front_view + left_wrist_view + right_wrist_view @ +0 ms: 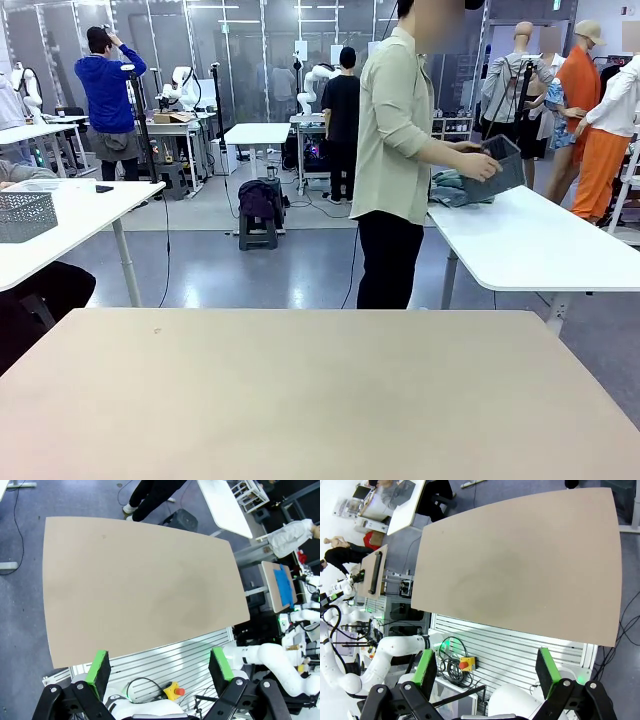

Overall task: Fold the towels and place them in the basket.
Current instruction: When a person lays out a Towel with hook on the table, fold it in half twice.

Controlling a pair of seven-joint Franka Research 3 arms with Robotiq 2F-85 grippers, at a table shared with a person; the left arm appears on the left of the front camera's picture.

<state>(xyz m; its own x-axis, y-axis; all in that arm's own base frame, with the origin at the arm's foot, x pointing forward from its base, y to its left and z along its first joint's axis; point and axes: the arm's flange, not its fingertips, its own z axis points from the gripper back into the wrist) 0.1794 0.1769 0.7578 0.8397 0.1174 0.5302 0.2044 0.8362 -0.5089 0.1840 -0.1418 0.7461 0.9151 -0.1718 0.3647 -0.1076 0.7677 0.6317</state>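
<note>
At the middle right of the front view, a person's hand (482,166) holds the basket (508,160) beside the heaped towels (448,188) on a white surface (530,245), likely to bring them over, so the left claw (158,662) and right claw (485,666) hang spread apart above the tan surface (320,400).

- The tan table (320,400) on the robot's side has a plain matte top with sharp corners. A faint small speck marks it near the far left edge.
- Beyond it to the right, a white table (540,245) carries a crumpled heap of bluish towels (452,188) at its far end.
- The dark basket (508,165) is tilted beside that heap; contact with the top cannot be told.
- A white table at left (60,230) bears a pale grey mesh basket (25,215).
</note>
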